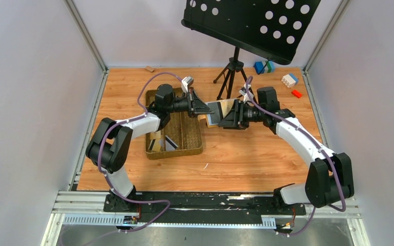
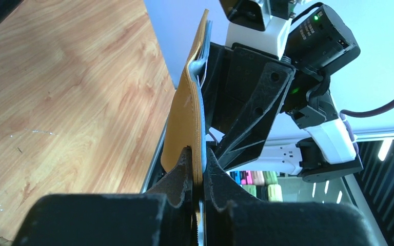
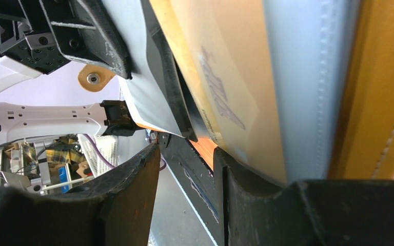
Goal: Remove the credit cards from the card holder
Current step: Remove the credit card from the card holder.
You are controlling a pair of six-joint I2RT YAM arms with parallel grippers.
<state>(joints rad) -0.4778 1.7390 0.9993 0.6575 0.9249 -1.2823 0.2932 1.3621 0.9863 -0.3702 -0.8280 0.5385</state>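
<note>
card holder [image 2: 184, 123] held up just right of the woven tray [image 1: 192, 146] — left gripper [image 2: 199, 165] clamped on its edge, right gripper [image 3: 187, 159] jaws apart at its far side.

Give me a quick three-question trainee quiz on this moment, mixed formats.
1. True or false: the card holder lies inside the woven tray.
2. The left gripper is: A) open above the tray, B) shut on the card holder's edge, C) shut on a loose card.
3. Where do loose credit cards lie?
Key: 1 false, it is held up off the table; 2 B; 3 in the woven tray.
</note>
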